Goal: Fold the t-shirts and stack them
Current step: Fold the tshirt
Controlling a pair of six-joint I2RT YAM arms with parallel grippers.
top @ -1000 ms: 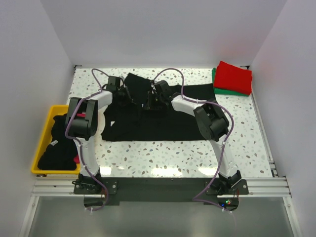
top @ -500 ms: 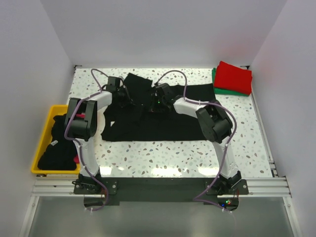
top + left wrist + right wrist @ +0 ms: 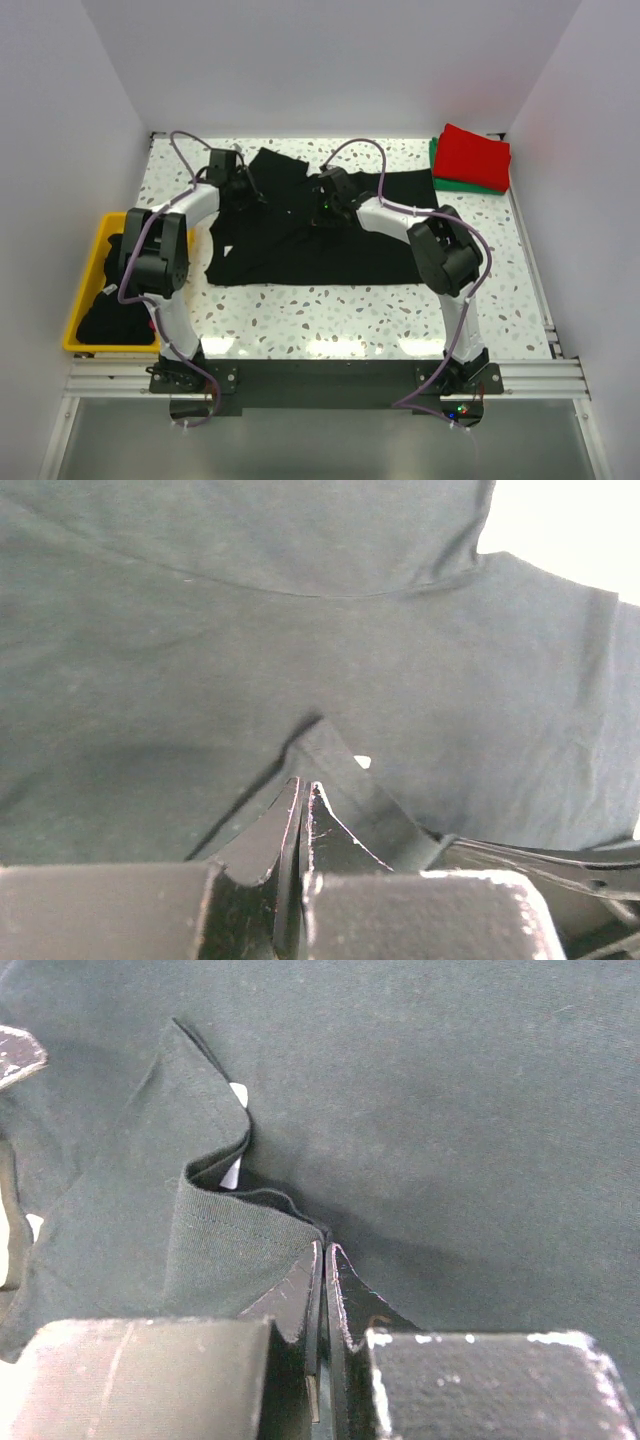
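Progress check from overhead: at the upper right of the table (image 3: 350, 310), the red shirt (image 3: 474, 152) sits folded on the green shirt (image 3: 437, 165), so that stack looks done. The black shirt (image 3: 300, 245) lies spread and rumpled across the upper middle, not yet folded. The left gripper (image 3: 252, 195) is over it toward the upper left and the right gripper (image 3: 320, 207) near its centre. The bin (image 3: 98, 250) at the left edge holds dark cloth (image 3: 115, 300), so I'd say more shirts are waiting.

Left wrist view: the left gripper (image 3: 303, 792) at the bottom centre has its jaws pressed together, a flap of the black shirt (image 3: 300, 630) lying below them.

Right wrist view: the right gripper (image 3: 322, 1257) is clamped on a raised fold of the black shirt (image 3: 450, 1110), with the white label (image 3: 238, 1093) peeking out at the upper left.

My read: two shirts finished, this one only just gripped for its first fold, and the bin not yet emptied.
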